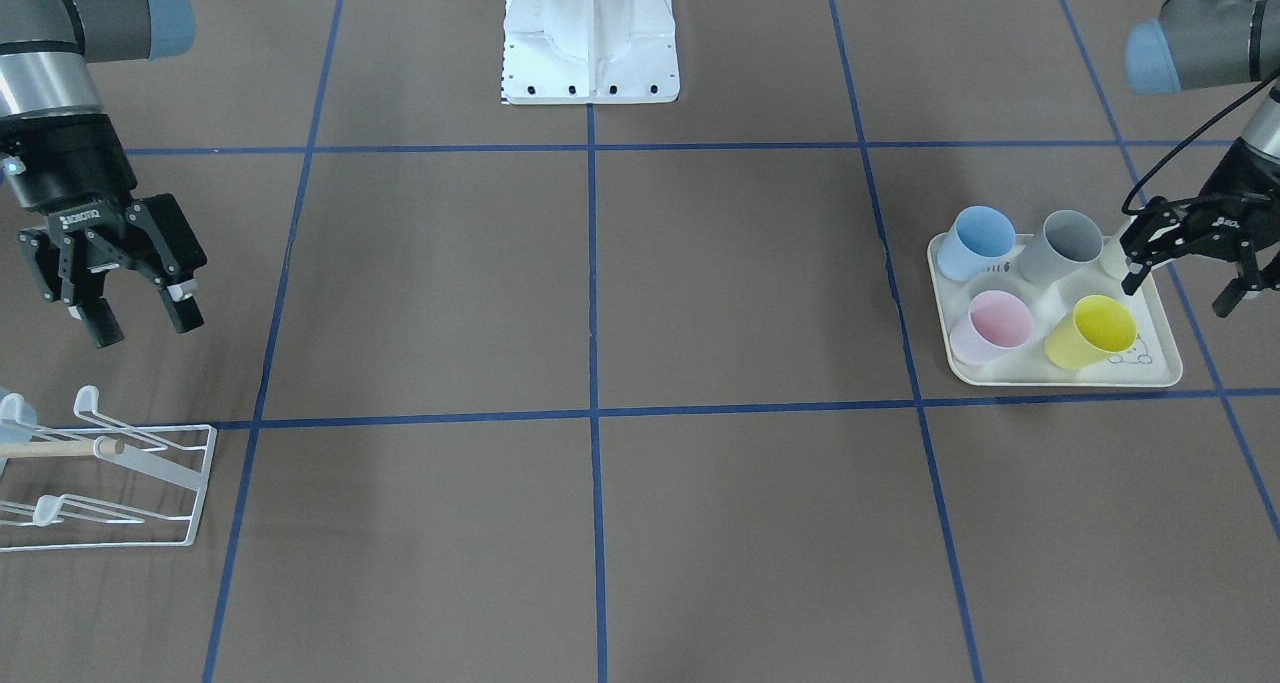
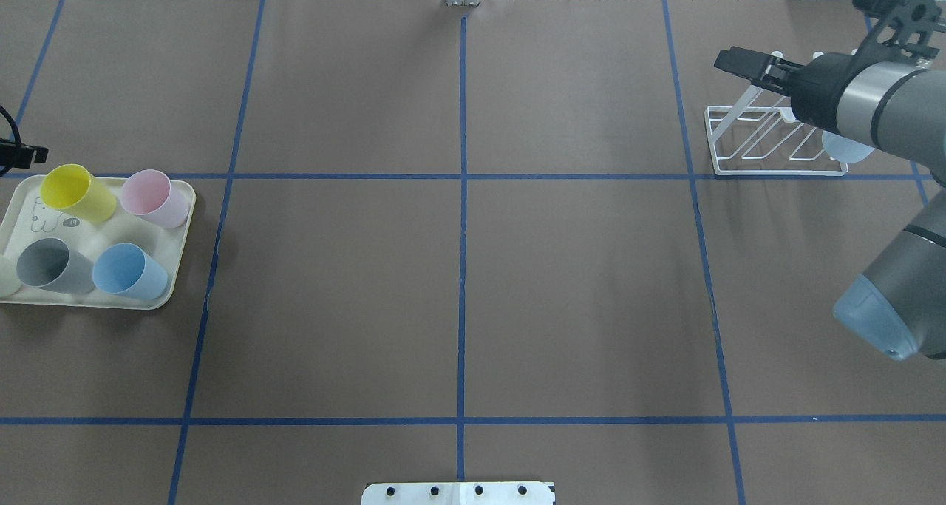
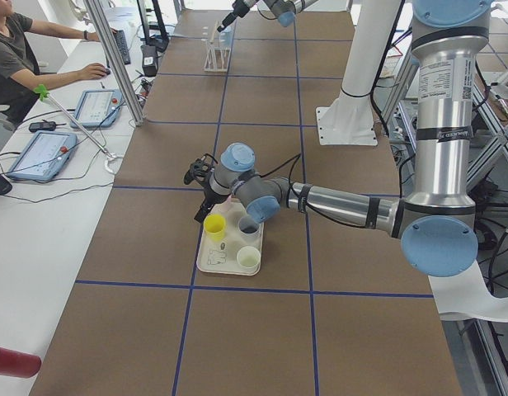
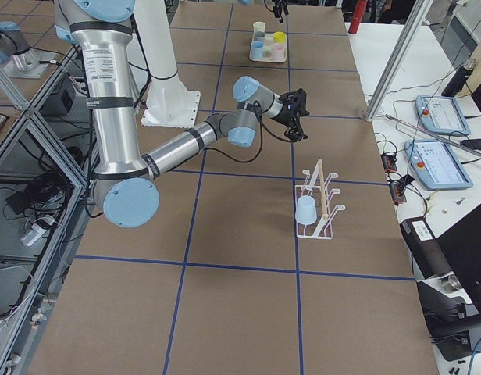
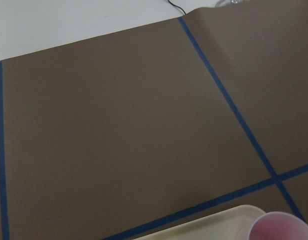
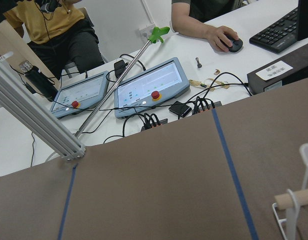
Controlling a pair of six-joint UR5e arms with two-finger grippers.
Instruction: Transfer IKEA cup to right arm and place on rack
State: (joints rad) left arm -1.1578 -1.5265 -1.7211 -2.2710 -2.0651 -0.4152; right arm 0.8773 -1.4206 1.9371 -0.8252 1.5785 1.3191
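Observation:
Several IKEA cups stand on a cream tray (image 1: 1160, 368): blue (image 1: 975, 243), grey (image 1: 1065, 246), pink (image 1: 992, 325), yellow (image 1: 1090, 331), and a whitish one (image 1: 1113, 255) half hidden. My left gripper (image 1: 1182, 291) hovers open and holds nothing, over the tray's edge by the yellow and whitish cups. Only the tray rim and the pink cup (image 5: 281, 227) show in the left wrist view. The white wire rack (image 1: 150, 483) has a pale blue cup (image 4: 307, 209) on one prong. My right gripper (image 1: 146, 326) hangs open and unloaded above the table, just beside the rack.
The robot's white base (image 1: 590, 33) stands at mid-table. Blue tape lines cross the brown table cover. Past the rack end is a desk with touch panels (image 6: 149, 87), cables and seated people. The right arm's elbow (image 2: 894, 305) overhangs the table's right side.

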